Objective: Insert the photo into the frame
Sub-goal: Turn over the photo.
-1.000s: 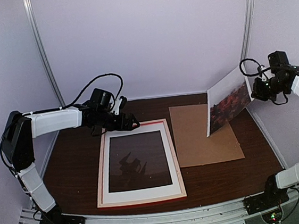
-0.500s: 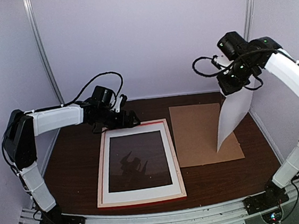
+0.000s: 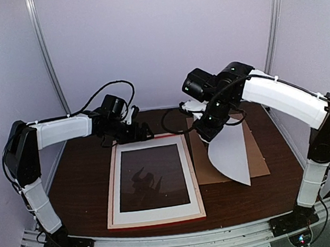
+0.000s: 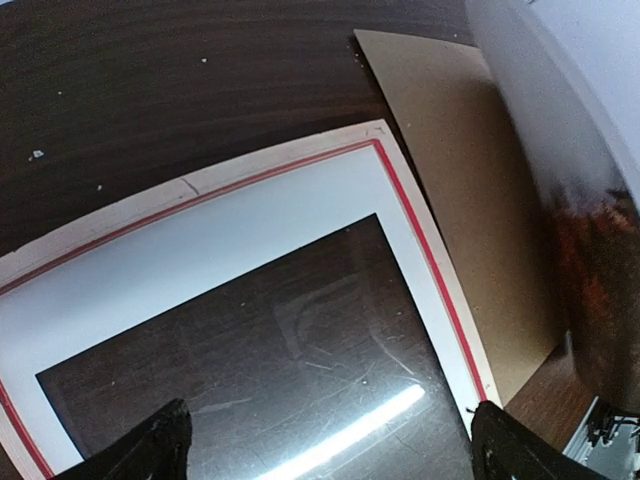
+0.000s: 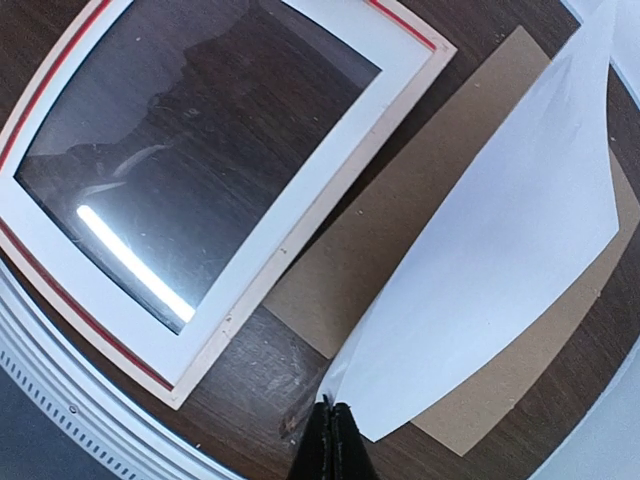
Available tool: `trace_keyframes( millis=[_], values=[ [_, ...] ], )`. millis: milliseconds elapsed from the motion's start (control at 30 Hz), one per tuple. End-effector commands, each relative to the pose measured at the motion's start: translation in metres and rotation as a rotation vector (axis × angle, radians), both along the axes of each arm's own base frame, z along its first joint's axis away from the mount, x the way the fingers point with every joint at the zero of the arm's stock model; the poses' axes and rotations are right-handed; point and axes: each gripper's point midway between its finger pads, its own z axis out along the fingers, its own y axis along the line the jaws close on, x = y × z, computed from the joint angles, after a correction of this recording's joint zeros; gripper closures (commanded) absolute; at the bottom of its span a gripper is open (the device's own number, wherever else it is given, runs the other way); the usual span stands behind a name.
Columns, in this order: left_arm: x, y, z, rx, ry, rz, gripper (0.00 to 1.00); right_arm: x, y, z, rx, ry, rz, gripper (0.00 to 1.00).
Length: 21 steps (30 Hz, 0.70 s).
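Dark wooden table (image 3: 83, 185). The right gripper (image 5: 331, 425), clamped on a corner of the photo (image 3: 230, 155), hangs it above the brown board (image 3: 258, 152). The frame (image 3: 157, 220) lies flat to its left, with its far edge under the wide-open left gripper (image 3: 141, 133).

On table (image 3: 83, 185), left of centre: frame (image 3: 157, 221) lying flat, mat board (image 3: 186, 174) inside it. Just right of frame: backing board (image 3: 256, 149), flat on table. Above backing board: photo (image 3: 230, 155), hanging from right gripper (image 3: 204, 132). Over frame's far edge: left gripper (image 3: 142, 134).
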Motion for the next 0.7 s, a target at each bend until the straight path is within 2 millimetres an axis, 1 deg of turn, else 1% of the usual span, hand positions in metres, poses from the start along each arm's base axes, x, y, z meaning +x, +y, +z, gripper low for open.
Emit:
trace_keyframes(
  millis=[0, 100, 300, 467, 600, 667],
  values=[
    [0.003, -0.01, 0.016, -0.136, 0.06, 0.02, 0.02, -0.001, 0.027, -0.009, 0.087, 0.038, 0.037, 1.0],
    [-0.004, -0.021, 0.013, -0.232, 0.124, 0.018, 0.03, -0.003, 0.041, -0.021, 0.137, 0.076, 0.042, 1.0],
    [-0.003, -0.046, 0.01, -0.413, 0.224, 0.01, 0.04, -0.012, 0.066, -0.037, 0.21, 0.131, 0.065, 1.0],
    [-0.004, -0.059, -0.004, -0.441, 0.303, 0.014, 0.06, -0.016, 0.078, -0.049, 0.241, 0.159, 0.065, 1.0],
    [-0.007, -0.064, -0.015, -0.456, 0.365, 0.033, 0.06, -0.019, 0.088, -0.056, 0.265, 0.178, 0.076, 1.0],
    [-0.004, -0.068, -0.013, -0.488, 0.368, 0.028, 0.07, -0.021, 0.092, -0.06, 0.266, 0.185, 0.081, 1.0]
  ],
)
